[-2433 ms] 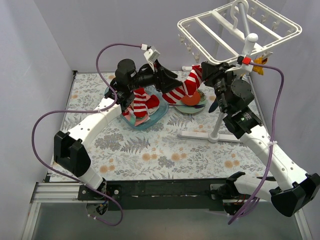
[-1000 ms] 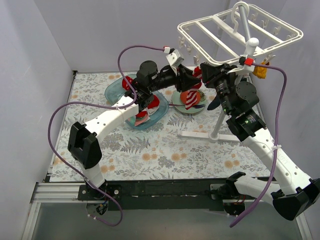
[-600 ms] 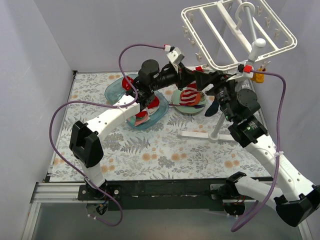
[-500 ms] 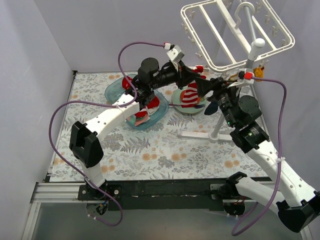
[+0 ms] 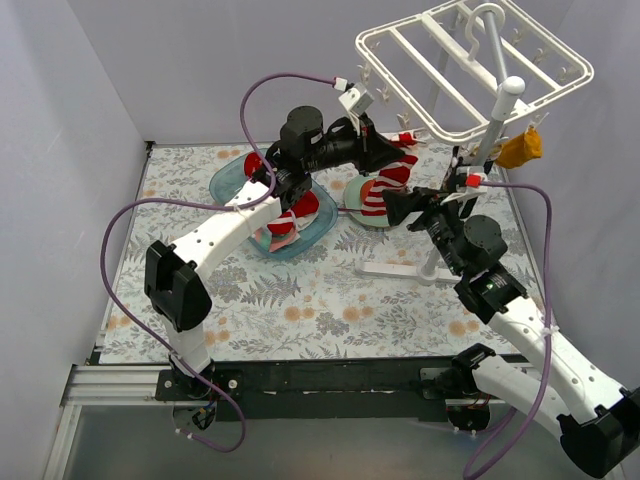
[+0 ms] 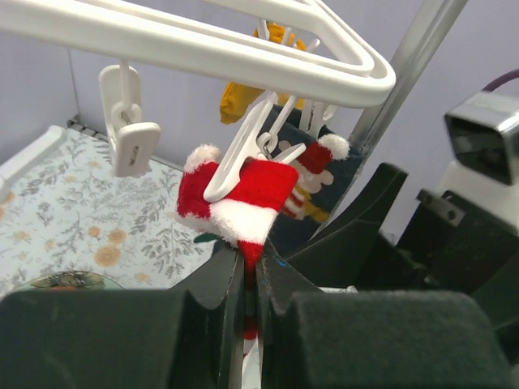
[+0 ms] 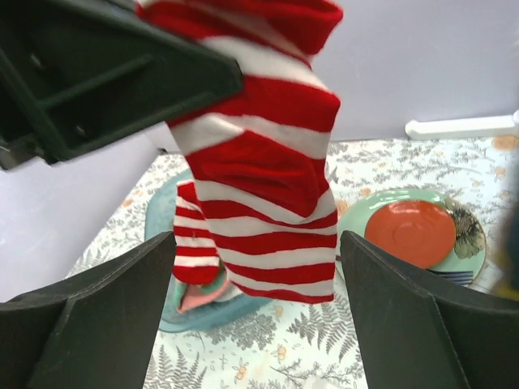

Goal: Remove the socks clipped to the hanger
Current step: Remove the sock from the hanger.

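Left wrist, soft red-white sock (image 6: 243, 207), smooth white plastic hanger (image 6: 162, 44)

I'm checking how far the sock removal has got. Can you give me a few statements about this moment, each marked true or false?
1. The left gripper is shut on the red-and-white striped sock. True.
2. The right gripper is clamped on that sock. False: its jaws stand open, with the sock hanging between them.
3. The striped sock is free of the hanger. False: a white clip holds its cuff.
4. A mustard yellow sock hangs from the hanger. True.
5. The blue tub is empty. False: it holds socks.
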`<state>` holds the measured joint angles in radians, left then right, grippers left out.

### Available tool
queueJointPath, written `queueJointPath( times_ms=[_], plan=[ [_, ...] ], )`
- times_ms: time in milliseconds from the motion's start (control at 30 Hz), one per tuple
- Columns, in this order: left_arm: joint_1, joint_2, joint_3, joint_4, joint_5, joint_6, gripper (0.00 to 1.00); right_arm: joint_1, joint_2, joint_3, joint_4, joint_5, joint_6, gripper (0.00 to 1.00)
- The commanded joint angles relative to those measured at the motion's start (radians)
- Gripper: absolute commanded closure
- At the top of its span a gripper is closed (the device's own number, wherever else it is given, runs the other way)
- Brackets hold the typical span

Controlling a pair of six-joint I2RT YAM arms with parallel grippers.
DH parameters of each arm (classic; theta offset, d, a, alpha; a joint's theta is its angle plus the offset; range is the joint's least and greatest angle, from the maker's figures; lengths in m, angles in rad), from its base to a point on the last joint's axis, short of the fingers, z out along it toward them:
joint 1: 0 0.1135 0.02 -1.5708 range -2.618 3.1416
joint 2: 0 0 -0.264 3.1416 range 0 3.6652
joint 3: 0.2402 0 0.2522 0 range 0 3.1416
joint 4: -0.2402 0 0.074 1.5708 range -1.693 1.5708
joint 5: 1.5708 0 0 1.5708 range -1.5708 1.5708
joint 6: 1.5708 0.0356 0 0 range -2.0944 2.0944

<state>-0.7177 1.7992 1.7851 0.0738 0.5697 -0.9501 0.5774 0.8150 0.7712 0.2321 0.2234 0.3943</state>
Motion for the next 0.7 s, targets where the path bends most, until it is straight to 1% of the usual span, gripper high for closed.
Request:
queueJointPath(
  times_ms=[0, 167, 200, 400, 433, 500, 600, 667],
  plan=[
    [-0.006, -0.008, 0.050, -0.028, 0.029, -0.061, 0.97, 0.004, 0.029, -0.078, 0.170, -0.009, -0.015, 0.09],
    [-0.006, -0.006, 0.045, -0.026, 0.065, -0.107, 0.97, 0.013, 0.067, -0.141, 0.291, 0.080, -0.021, 0.05],
    [-0.006, -0.006, 0.043, -0.023, 0.070, -0.117, 0.97, 0.016, 0.075, -0.147, 0.337, 0.083, -0.028, 0.05],
    [-0.006, -0.008, 0.019, -0.008, 0.091, -0.154, 0.97, 0.045, 0.122, -0.185, 0.482, 0.108, -0.086, 0.04],
    [-0.006, -0.006, 0.014, 0.000, 0.099, -0.171, 0.97, 0.053, 0.124, -0.193, 0.534, 0.103, -0.090, 0.04],
    [-0.006, -0.009, -0.001, 0.021, 0.111, -0.188, 0.97, 0.058, 0.131, -0.213, 0.578, 0.096, -0.097, 0.05],
    [-0.006, -0.015, -0.024, 0.049, 0.113, -0.216, 0.97, 0.067, 0.144, -0.223, 0.624, 0.091, -0.101, 0.11],
    [-0.006, -0.018, -0.035, 0.061, 0.113, -0.229, 0.97, 0.071, 0.141, -0.242, 0.653, 0.090, -0.100, 0.17]
  ],
)
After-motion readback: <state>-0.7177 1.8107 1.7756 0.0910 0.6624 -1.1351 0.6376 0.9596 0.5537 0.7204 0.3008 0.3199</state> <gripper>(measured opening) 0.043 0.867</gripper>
